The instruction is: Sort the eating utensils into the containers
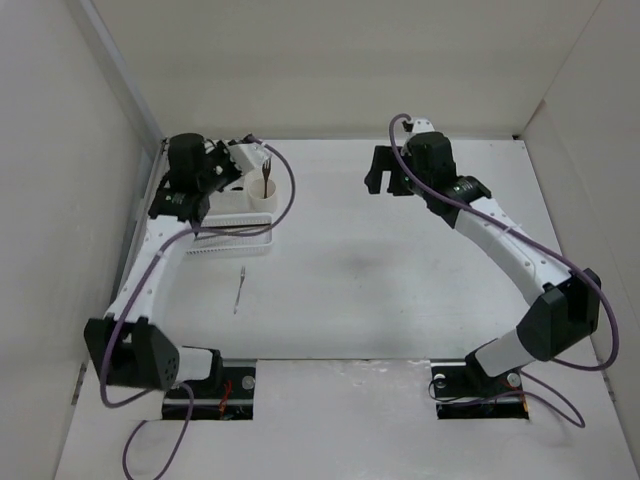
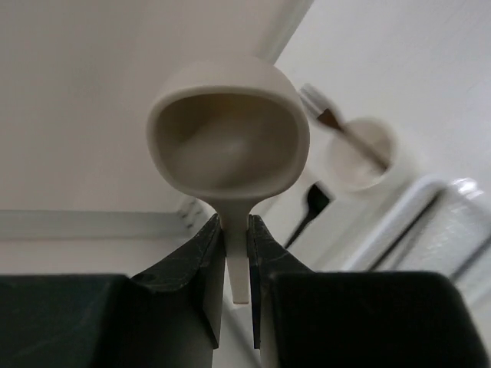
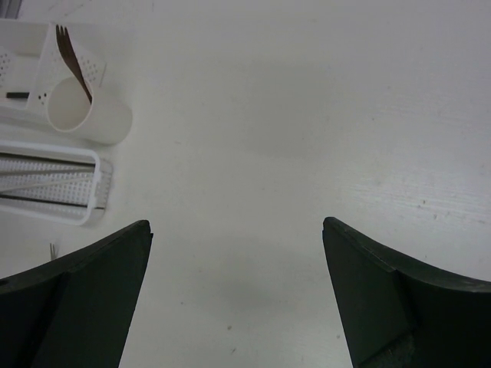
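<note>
My left gripper is shut on the handle of the pale wooden spoon and holds it up in the air, bowl facing the camera. In the top view this gripper is over the back left of the table, above the white rectangular box. The small round cream cup holds the brown wooden fork. A dark spoon lies in the box. The long ribbed tray holds dark and pale chopsticks. The thin metal fork lies on the table. My right gripper is open and empty.
White walls close in the table at the left, back and right. The three containers are grouped at the back left. In the right wrist view the gripper is over bare table, to the right of the cup.
</note>
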`<action>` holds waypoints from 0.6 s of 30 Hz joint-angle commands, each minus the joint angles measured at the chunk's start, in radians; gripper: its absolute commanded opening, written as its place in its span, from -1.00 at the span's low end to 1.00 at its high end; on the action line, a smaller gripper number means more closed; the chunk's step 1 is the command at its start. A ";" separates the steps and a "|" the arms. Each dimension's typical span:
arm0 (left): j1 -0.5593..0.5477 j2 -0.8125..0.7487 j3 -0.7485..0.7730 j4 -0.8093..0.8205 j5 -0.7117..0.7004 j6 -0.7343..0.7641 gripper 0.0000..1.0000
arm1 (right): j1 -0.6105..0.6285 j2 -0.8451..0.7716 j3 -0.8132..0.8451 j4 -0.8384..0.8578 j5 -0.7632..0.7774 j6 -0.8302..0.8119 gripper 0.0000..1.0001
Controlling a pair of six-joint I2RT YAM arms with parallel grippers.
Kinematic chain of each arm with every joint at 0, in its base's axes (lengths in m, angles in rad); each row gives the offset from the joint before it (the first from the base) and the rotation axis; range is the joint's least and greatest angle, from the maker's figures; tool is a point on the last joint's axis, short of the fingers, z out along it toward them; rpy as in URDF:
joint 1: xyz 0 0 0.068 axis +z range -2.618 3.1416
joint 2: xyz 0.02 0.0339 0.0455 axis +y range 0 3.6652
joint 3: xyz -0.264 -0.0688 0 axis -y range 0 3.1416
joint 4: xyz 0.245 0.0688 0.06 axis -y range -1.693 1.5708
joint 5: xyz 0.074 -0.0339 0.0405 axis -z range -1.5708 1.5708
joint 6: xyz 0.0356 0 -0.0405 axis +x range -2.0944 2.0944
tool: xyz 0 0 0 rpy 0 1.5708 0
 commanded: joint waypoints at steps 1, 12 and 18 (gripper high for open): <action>0.150 0.136 0.107 -0.009 0.165 0.501 -1.00 | -0.017 0.019 0.070 0.103 -0.048 -0.037 0.95; 0.301 0.554 0.381 -0.132 0.139 0.840 -1.00 | -0.079 0.134 0.176 0.085 -0.085 -0.046 0.95; 0.292 0.597 0.332 -0.051 0.121 0.837 -0.97 | -0.098 0.182 0.206 0.085 -0.103 -0.046 0.95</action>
